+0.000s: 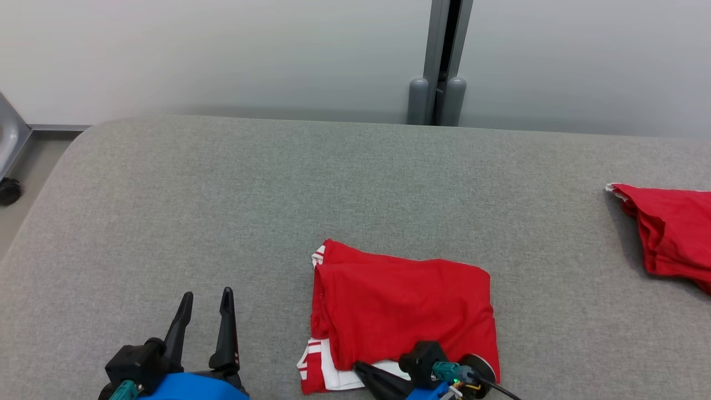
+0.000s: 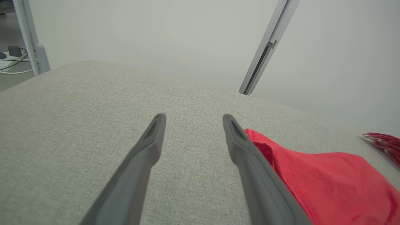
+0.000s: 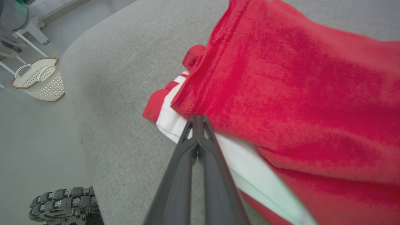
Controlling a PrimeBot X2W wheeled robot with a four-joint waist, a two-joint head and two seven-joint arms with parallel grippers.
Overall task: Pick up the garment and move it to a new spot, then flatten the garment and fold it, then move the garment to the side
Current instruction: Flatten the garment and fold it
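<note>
Garment (image 1: 400, 305) lies folded, touching closed right jaws.

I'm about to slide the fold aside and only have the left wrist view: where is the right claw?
Observer: The right claw is shut, its tips at the folded red garment, on the edge nearest the robot; whether cloth is pinched I cannot tell.
Operator: Is the fold tidy on that side?
Observer: Not quite: a white-striped layer pokes out from under the red top layer at that corner.
Operator: Anything off the table there?
Observer: A white basket stands on the floor beyond the rounded end of the table.
</note>
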